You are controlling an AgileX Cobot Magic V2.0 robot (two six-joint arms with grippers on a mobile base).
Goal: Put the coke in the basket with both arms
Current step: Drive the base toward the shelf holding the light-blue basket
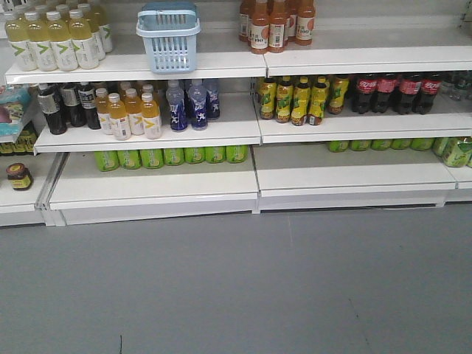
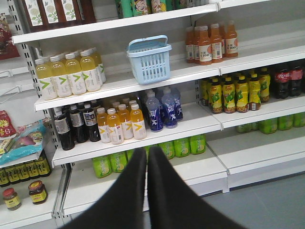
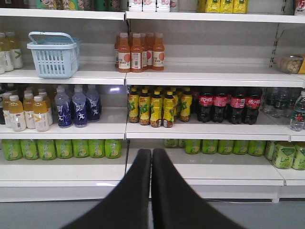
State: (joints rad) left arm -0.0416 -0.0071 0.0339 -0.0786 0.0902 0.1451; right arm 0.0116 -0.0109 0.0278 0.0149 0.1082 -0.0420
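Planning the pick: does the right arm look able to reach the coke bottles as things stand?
Probably yes: the coke bottles stand forward on the shelf, nothing before them, up and right of the right gripper. Its jaws are shut and must open first.

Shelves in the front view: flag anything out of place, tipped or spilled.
Only the light blue basket stands out: it sits on a shelf among drinks stock, left of the orange bottles. Nothing looks tipped or spilled.

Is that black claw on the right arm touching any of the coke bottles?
Apart. The right wrist view shows the right gripper low in front, with a clear gap up to the coke bottles standing on their shelf.
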